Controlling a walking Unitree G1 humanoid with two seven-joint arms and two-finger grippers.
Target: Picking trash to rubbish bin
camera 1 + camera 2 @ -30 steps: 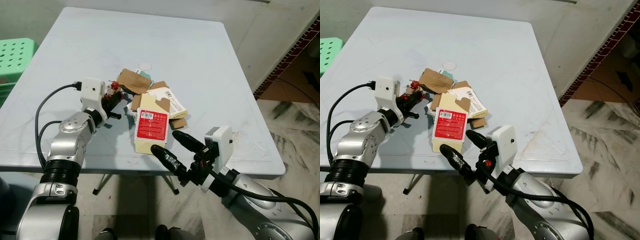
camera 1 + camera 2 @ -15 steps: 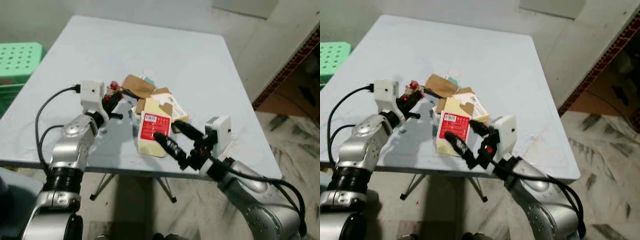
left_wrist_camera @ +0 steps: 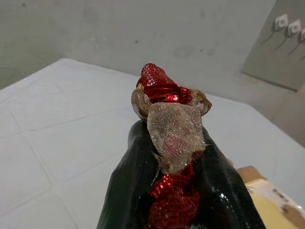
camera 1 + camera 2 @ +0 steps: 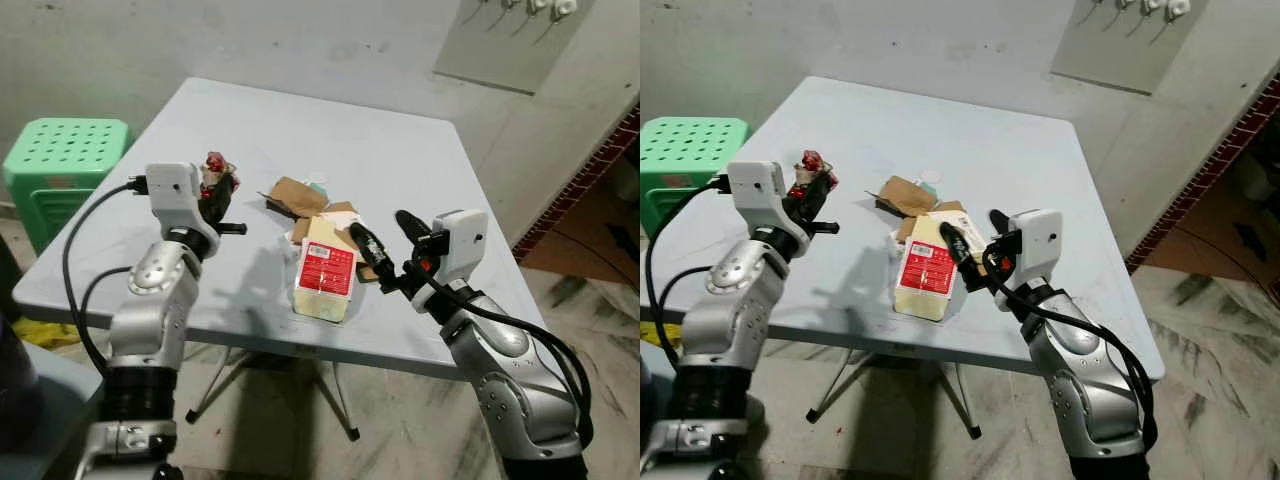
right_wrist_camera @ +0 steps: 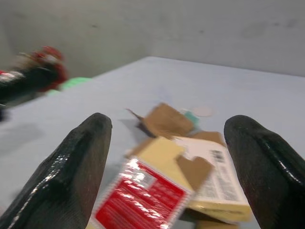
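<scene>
The left pincer (image 4: 218, 190) is raised above the left part of the pale blue surface (image 4: 400, 150), its two black fingers (image 3: 138, 167) clamped on a crumpled red and silver foil wrapper (image 3: 169, 138). The wrapper's long axis runs along the fingers, and its red netted end pokes out past the fingertips, pointing up and away from the robot toward the far wall.

The right pincer (image 4: 385, 235) hovers over the near right part of the surface with its fingers (image 5: 76, 167) spread wide and nothing between them, aimed at the pile of trash. Just beyond its tips lies a flattened cream carton with a red label (image 4: 327, 278); its long axis runs from the near edge of the surface toward the far side, the label end nearer the robot and the torn cardboard flaps farther off. Behind it, touching or overlapping, lie a white printed box (image 5: 217, 169) and a torn brown cardboard piece (image 4: 293, 194), with a small white round disc (image 4: 931, 177) just past them.

A green plastic stool (image 4: 62, 152) stands on the floor beside the left edge of the surface.
</scene>
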